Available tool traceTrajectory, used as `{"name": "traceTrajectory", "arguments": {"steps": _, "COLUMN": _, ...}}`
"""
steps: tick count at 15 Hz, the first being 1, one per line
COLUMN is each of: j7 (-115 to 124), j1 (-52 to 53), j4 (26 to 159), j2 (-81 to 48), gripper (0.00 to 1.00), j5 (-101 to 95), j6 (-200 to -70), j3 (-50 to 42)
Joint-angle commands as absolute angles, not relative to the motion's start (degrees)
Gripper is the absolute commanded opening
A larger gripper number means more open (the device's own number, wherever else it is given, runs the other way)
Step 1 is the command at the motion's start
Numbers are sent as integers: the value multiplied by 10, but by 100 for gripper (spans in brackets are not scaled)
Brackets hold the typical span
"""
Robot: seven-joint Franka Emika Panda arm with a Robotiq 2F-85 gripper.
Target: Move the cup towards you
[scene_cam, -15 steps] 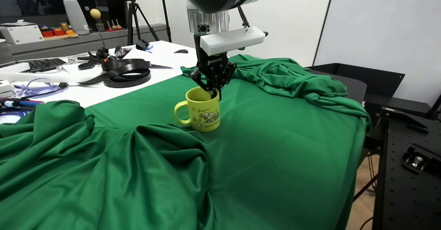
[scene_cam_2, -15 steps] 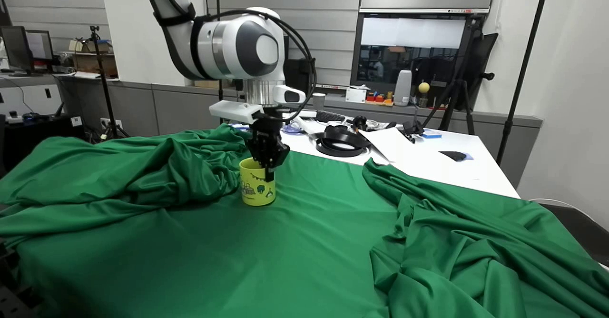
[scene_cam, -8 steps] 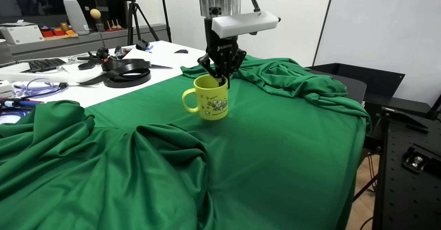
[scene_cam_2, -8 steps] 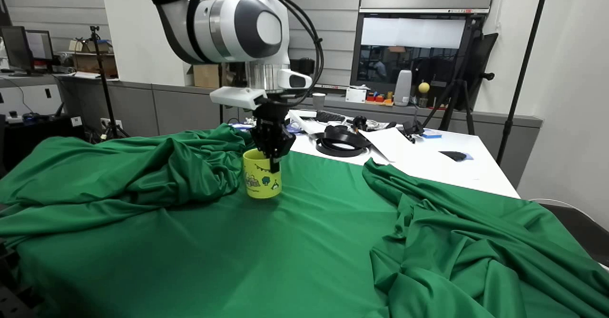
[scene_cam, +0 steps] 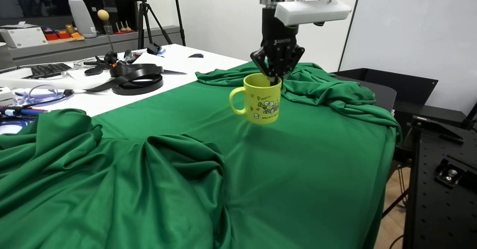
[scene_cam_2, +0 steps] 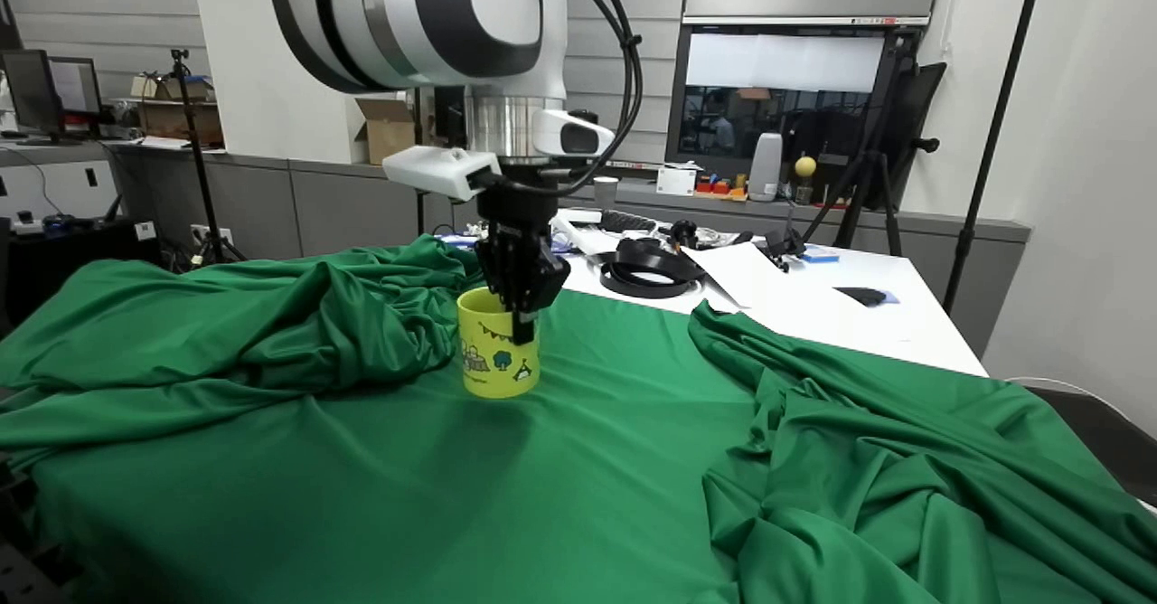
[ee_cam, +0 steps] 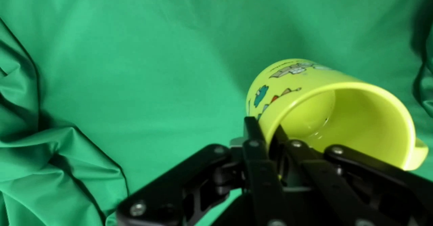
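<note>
The cup is a yellow-green mug with printed figures and a loop handle. It shows in both exterior views (scene_cam: 262, 105) (scene_cam_2: 498, 364) and in the wrist view (ee_cam: 368, 124). My gripper (scene_cam: 277, 82) is shut on the cup's rim, one finger inside and one outside, as the wrist view (ee_cam: 265, 129) shows. The same grip shows in an exterior view (scene_cam_2: 522, 325). The cup hangs roughly upright above the green cloth, with a shadow below it. Its handle points away from the gripped side. The inside of the cup looks empty.
The green cloth (scene_cam: 298, 174) covers the table. It is bunched in thick folds (scene_cam: 179, 174) at one side and in another heap (scene_cam: 335, 88) at the opposite side. A white desk (scene_cam_2: 850, 324) holds black straps (scene_cam_2: 646, 269), cables and a keyboard.
My gripper and the cup have moved together. The cup has risen off the cloth. In an exterior view it has shifted right and up; in an exterior view it now looks larger and nearer.
</note>
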State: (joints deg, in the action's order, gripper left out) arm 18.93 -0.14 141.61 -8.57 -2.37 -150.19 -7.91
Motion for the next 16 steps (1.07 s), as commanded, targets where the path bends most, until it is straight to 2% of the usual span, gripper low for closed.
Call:
{"name": "traceTrajectory", "arguments": {"steps": 1, "j7": 179, "j1": -20, "j4": 1455, "j2": -68, "gripper": 3, "j5": -9, "j6": -1529, "j3": -77}}
{"name": "traceTrajectory", "arguments": {"steps": 9, "j7": 174, "j1": -30, "j4": 1474, "j2": -95, "gripper": 3, "j5": 2, "j6": -1553, "j3": -77}}
{"name": "traceTrajectory", "arguments": {"steps": 10, "j7": 174, "j1": -30, "j4": 1473, "j2": -99, "gripper": 8, "j5": 3, "j6": -1551, "j3": -78}}
{"name": "traceTrajectory", "arguments": {"steps": 11, "j7": 174, "j1": -30, "j4": 1473, "j2": -101, "gripper": 31, "j5": 4, "j6": -1550, "j3": -78}}
{"name": "traceTrajectory", "arguments": {"steps": 16, "j7": 166, "j1": -32, "j4": 1471, "j2": -106, "gripper": 62, "j5": 19, "j6": -1546, "j3": -77}}
